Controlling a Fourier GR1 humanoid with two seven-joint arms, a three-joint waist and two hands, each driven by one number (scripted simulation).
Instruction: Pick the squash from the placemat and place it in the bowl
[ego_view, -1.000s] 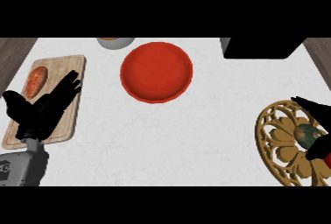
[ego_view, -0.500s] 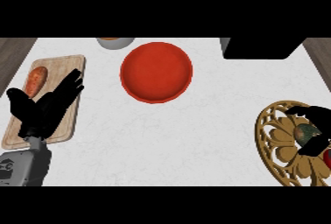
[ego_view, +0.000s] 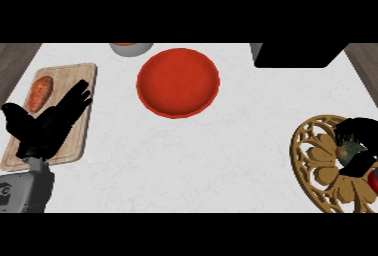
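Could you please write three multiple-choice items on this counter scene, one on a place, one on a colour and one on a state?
1. Where does the squash lie?
A. on the gold placemat at the view's right
B. in the bowl
C. on the wooden board

2. What colour is the bowl?
A. blue
B. red
C. white

3. How is the right hand?
A. open and resting away from everything
B. lying flat in the bowl
C. curled round the squash on the placemat

Key:
1 A: the dark green squash sits on the patterned mat, mostly hidden by the hand.
2 B: the round bowl near the top middle is red and holds nothing.
3 C: its black fingers bend over the squash, while the left hand is open above the wooden board.
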